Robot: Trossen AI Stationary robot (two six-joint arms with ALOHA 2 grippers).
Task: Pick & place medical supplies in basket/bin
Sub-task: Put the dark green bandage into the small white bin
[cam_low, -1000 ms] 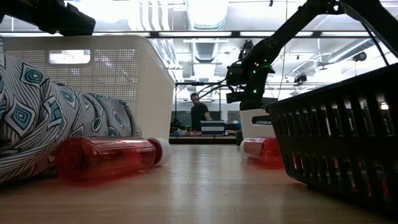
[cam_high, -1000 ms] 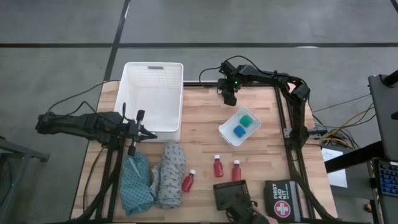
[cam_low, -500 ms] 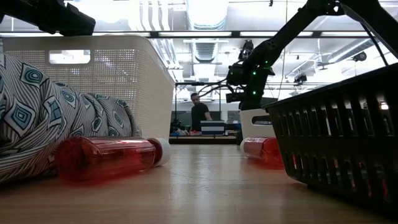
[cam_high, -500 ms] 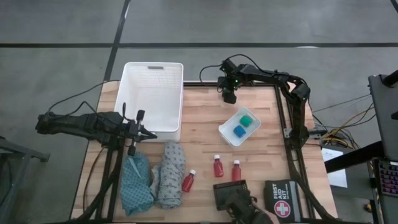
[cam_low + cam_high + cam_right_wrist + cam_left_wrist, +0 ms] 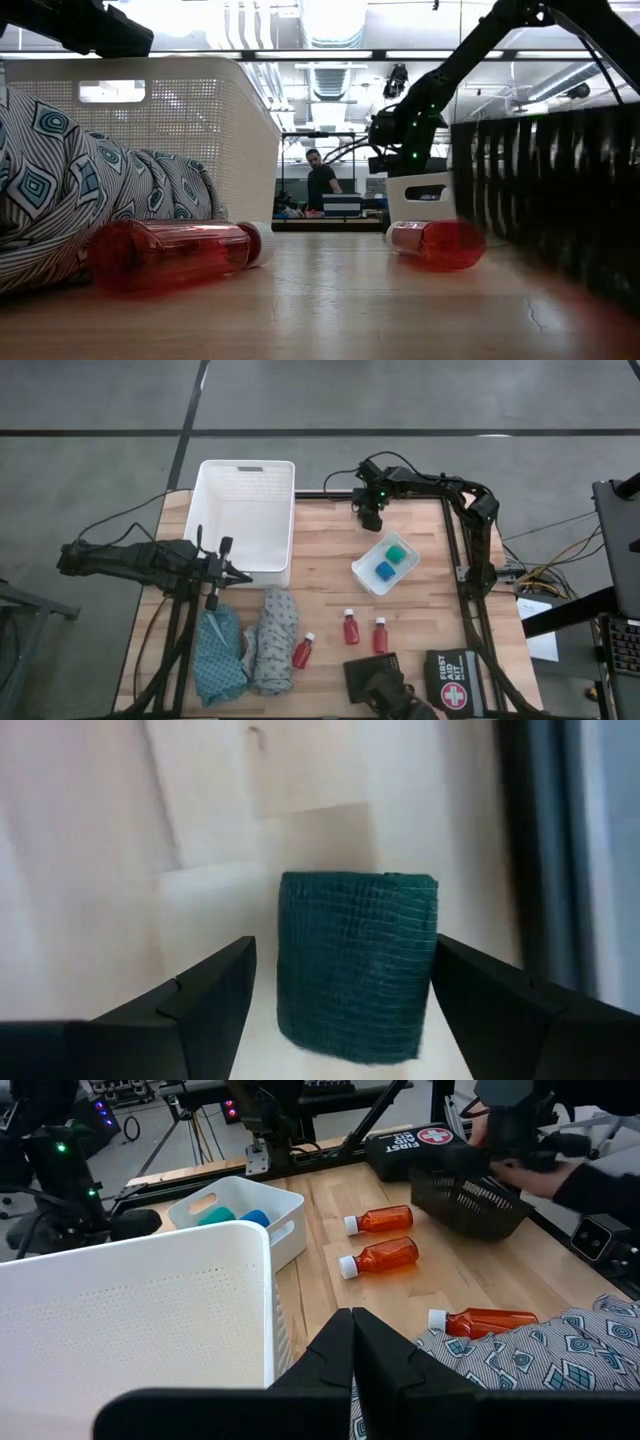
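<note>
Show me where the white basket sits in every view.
High view: basket at the table's upper left.
Low view: its slotted wall at left.
Left wrist view: its wall fills the lower left.
Right wrist view: not in it.
Landmark: red bottle beside the grey cloth.

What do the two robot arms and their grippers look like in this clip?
Both arms are dark, slim and jointed, with black cables trailing off them. The left gripper has two black, flat, tapering fingers. The right gripper has a small green light glowing on its wrist; its fingers are black, broad and angular. No printed markings are legible on either.
</note>
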